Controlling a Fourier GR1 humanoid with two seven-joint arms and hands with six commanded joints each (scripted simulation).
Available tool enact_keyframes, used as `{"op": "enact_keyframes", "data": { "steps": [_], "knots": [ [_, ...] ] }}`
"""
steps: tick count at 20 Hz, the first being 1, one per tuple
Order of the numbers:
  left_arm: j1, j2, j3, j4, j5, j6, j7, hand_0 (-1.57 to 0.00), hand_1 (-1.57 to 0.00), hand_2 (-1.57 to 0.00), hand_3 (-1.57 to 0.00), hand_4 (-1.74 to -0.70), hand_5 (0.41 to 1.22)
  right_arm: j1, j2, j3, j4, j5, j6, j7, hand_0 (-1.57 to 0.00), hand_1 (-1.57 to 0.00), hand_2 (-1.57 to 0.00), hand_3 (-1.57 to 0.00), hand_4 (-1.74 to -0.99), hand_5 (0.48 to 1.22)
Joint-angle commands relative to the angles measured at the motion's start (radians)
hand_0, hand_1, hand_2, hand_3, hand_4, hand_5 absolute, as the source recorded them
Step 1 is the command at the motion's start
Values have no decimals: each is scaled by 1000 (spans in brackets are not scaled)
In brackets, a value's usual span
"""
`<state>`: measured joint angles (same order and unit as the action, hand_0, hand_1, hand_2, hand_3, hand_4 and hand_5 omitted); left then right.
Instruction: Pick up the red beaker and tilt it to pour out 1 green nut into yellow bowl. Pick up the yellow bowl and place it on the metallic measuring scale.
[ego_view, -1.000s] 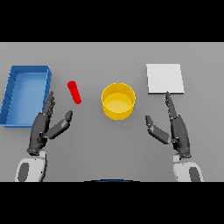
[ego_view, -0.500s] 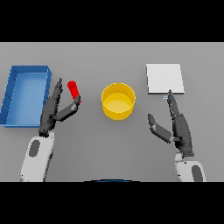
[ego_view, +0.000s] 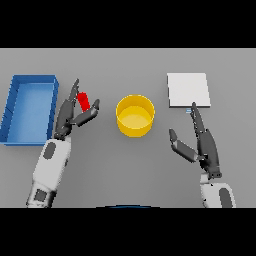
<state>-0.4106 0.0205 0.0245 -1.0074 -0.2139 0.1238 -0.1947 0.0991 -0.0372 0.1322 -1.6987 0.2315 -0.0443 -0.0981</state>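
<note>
We are observing the left hand (ego_view: 70, 115) spread about the red beaker (ego_view: 83, 101), left of the yellow bowl (ego_view: 135, 115); right hand (ego_view: 202, 145) is resting spread below the scale (ego_view: 187, 90).

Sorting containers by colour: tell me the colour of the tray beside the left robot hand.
Blue, inside and out; the tray shows in the head view.

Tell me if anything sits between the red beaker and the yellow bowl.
Nothing visible does. Between the beaker and the bowl lies bare table, apart from the left hand's own thumb beside the beaker.
</note>
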Motion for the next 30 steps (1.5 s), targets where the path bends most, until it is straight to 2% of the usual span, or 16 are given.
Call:
{"op": "enact_keyframes", "data": {
  "steps": [1,5,8,9,10,12,13,15,16,17,19,20,25,28,30],
  "knots": [
    [-20,4,7,24,5,-6,-14,1,1,1,1,-1252,661,7,3,0,-6,-8,4,-7,1,1,1,1,-1257,686],
    [-94,-10,18,121,-14,29,-25,1,1,1,1,-1262,680,26,3,1,-13,-7,2,-20,1,1,1,1,-1262,691],
    [-130,-18,33,166,-14,54,-72,1,-24,-41,1,-1297,715,14,4,4,-16,0,-1,-8,1,1,1,1,-1259,691],
    [-134,-23,40,184,-12,62,-94,-93,-141,-150,-47,-1324,741,20,1,3,-18,4,-3,-7,1,1,1,1,-1255,691],
    [-141,-34,48,192,-7,77,-100,-322,-364,-358,-218,-1355,770,21,-1,2,-15,7,-5,-15,1,1,1,1,-1252,690],
    [-149,-32,63,213,-3,93,-101,-772,-799,-794,-584,-1480,933,1,-3,-3,-5,8,-10,-8,1,1,1,1,-1245,692],
    [-146,-30,64,217,-6,88,-133,-932,-953,-950,-761,-1529,990,13,-6,7,-19,18,-7,-22,1,1,1,1,-1241,695],
    [-145,-43,67,230,5,81,-194,-1162,-1176,-1173,-997,-1601,1073,12,5,7,-22,12,-9,-4,1,1,1,1,-1233,688],
    [-155,-47,68,238,4,91,-180,-1244,-1255,-1253,-1111,-1572,1103,0,6,0,-9,5,-10,0,1,1,1,1,-1233,686],
    [-161,-51,71,244,9,95,-183,-1309,-1318,-1317,-1203,-1606,1119,-4,8,2,-6,5,-9,-2,1,1,1,1,-1232,685],
    [-150,-48,79,228,22,97,-186,-1403,-1409,-1408,-1336,-1654,1127,2,10,10,-5,20,-15,-11,1,1,1,1,-1207,677],
    [-166,-44,77,221,21,100,-164,-1437,-1441,-1441,-1383,-1672,1128,-11,6,2,15,22,-18,-1,1,1,1,1,-1196,673],
    [-188,-9,34,150,-12,103,-108,-1527,-1529,-1528,-1509,-1718,1126,-11,-1,5,12,52,-39,-24,1,1,1,1,-1127,659],
    [-212,52,-45,98,-96,82,-54,-1549,-1549,-1549,-1539,-1729,1134,-16,-8,1,17,60,-44,-25,1,1,1,1,-1103,656],
    [-220,111,-134,53,-194,55,1,-1557,-1557,-1557,-1551,-1734,1139,14,-17,12,1,66,-33,-55,1,1,1,1,-1095,660]
  ]
}}
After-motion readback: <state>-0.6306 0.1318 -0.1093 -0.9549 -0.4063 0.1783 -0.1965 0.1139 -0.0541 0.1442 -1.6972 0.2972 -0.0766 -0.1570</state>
